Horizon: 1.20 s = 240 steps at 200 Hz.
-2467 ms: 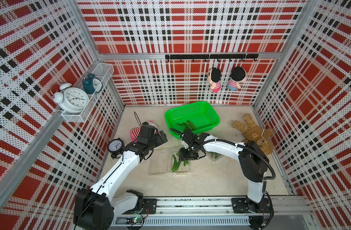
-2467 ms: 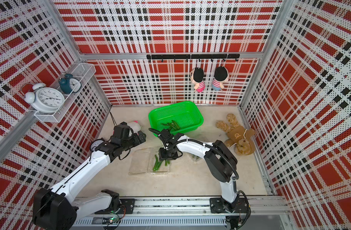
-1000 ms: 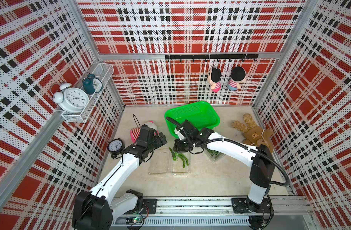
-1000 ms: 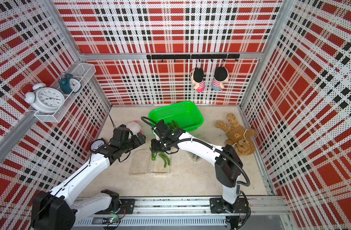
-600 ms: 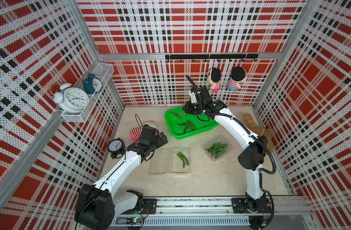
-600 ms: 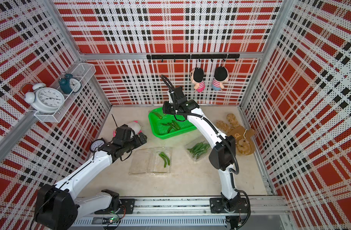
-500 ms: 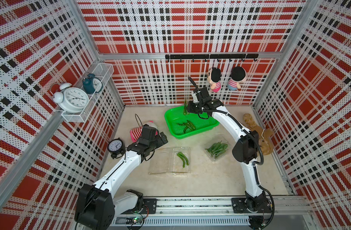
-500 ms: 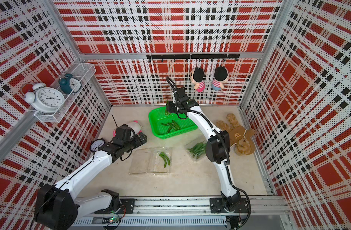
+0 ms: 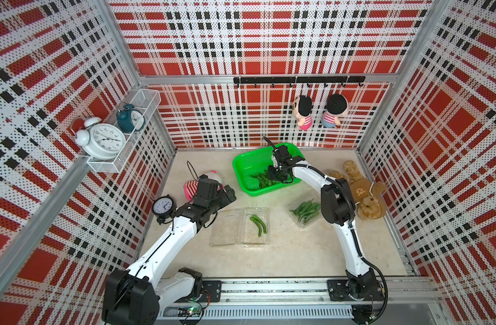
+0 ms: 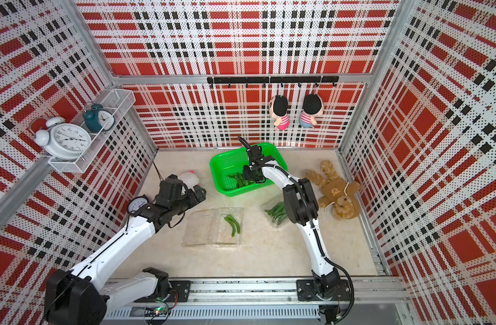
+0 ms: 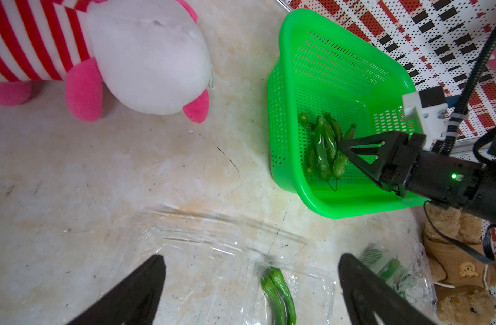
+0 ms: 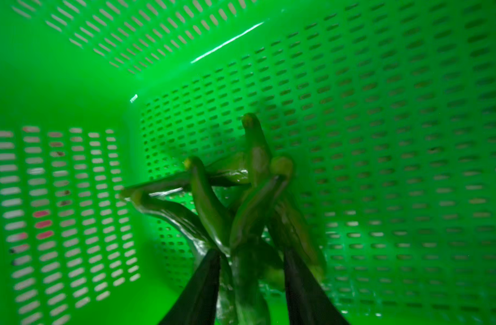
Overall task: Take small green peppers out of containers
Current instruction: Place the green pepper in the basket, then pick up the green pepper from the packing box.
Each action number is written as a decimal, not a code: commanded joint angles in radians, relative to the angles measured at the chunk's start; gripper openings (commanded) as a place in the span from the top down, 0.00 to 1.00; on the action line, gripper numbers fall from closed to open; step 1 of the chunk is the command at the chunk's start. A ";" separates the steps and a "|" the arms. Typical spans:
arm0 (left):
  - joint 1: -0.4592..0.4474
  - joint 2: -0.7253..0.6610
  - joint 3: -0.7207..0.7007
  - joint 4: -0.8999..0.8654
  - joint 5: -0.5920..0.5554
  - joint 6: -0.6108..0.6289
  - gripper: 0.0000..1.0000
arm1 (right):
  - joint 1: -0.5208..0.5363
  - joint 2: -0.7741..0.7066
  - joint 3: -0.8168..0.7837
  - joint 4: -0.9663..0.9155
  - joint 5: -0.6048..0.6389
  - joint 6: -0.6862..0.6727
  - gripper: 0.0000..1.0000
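Heap of peppers (image 12: 207,211) on the floor of the green basket (image 9: 249,164) at the back of the tabletop (image 9: 283,261): by the look of it, the drop-off for peppers taken from the clear boxes. Right gripper (image 12: 251,253) reaching down into that basket, tips low over the heap, presumably for a gentle set-down close to the mesh rather than a drop from height. Jaws parted to a moderate gap, not at full spread. One pepper lying in that gap in the right wrist view, narrower than the gap, so judged loose rather than pinched. Contact between fingertips and heap: cannot tell.

Open container (image 9: 225,230) flat in the middle of the tabletop, lid folded out sideways, two peppers (image 9: 259,225) in the tray half, side by side and touching. Likely the box in hand, nearly emptied. Second container (image 9: 304,225) just beside the right arm's elbow, between the open box and a brown bear (image 9: 362,194), holding a full bunch of peppers (image 9: 305,210). Lid open or shut: cannot tell from these views. Probably next in line.

Left gripper (image 11: 251,255) hovering near the far edge of the open container's lid half, close to a pink-striped plush (image 11: 145,56), seemingly touching neither. Jaws spread wide, nothing between them. Probably parked there ready to steady the thin, light box during a pick, and clear of the right arm's path between box and basket.
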 commanded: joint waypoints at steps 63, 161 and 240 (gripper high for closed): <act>-0.006 0.027 0.065 -0.010 -0.015 0.006 0.02 | 0.085 -0.390 -0.025 -0.211 0.080 -0.106 0.26; -0.006 0.050 0.072 -0.010 -0.001 0.023 0.02 | 0.456 -0.575 -0.557 -0.098 0.152 -0.017 0.32; -0.005 -0.019 0.012 -0.037 -0.010 0.012 0.01 | 0.467 -0.443 -0.614 -0.027 0.183 -0.052 0.29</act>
